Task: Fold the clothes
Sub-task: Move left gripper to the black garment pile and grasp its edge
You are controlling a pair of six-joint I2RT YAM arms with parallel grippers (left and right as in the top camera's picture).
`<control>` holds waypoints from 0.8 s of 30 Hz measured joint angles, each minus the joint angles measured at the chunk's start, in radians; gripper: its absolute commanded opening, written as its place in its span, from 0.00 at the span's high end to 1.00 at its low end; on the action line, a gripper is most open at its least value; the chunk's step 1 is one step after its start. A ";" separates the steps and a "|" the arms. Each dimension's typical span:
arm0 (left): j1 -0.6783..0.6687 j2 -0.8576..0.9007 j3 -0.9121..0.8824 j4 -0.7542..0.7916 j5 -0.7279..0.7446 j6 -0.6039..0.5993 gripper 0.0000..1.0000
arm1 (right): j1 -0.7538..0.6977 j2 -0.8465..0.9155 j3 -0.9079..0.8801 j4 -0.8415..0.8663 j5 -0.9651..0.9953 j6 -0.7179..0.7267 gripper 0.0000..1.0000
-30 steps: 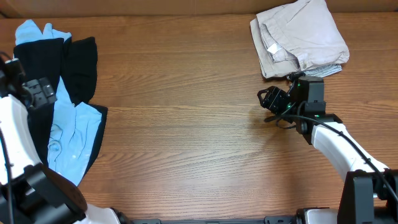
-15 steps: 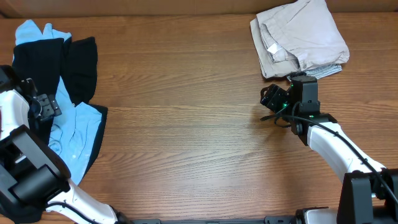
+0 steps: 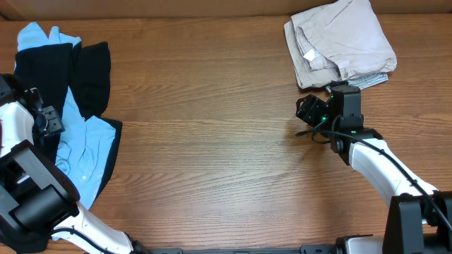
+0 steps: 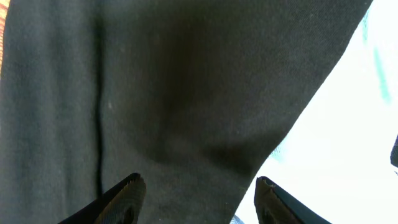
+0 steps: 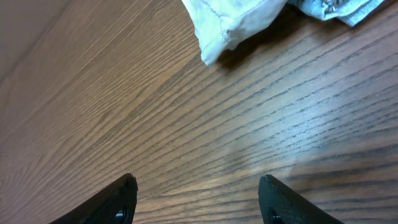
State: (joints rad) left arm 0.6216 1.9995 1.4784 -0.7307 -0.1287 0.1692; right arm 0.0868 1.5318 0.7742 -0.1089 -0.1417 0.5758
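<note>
Left gripper (image 4: 196, 186) hangs with jaws apart right over the black garment (image 4: 155, 93), cloth filling the gap below its fingertips; no pinch that I can see. I'd take a deep bite past the edge, then pull toward the bare table (image 3: 212, 141) inboard of it. Right gripper (image 5: 196, 186) gapes empty, beige pieces (image 3: 342, 42) just ahead, open wood beneath.

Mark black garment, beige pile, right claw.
black garment (image 3: 92, 74), overhead view, on its right-hand panel
beige pile (image 3: 353, 42), overhead view, on the middle of the top fold
right claw (image 5: 198, 190), right wrist view, midway between its two fingertips
</note>
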 measured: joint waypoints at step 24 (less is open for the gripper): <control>0.000 0.053 0.000 0.025 0.039 0.043 0.96 | 0.000 0.000 0.000 0.019 0.000 0.001 0.29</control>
State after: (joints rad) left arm 0.6216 2.0521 1.4784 -0.7059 -0.0902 0.2123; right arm 0.0872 1.5318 0.7742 -0.0895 -0.1413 0.5766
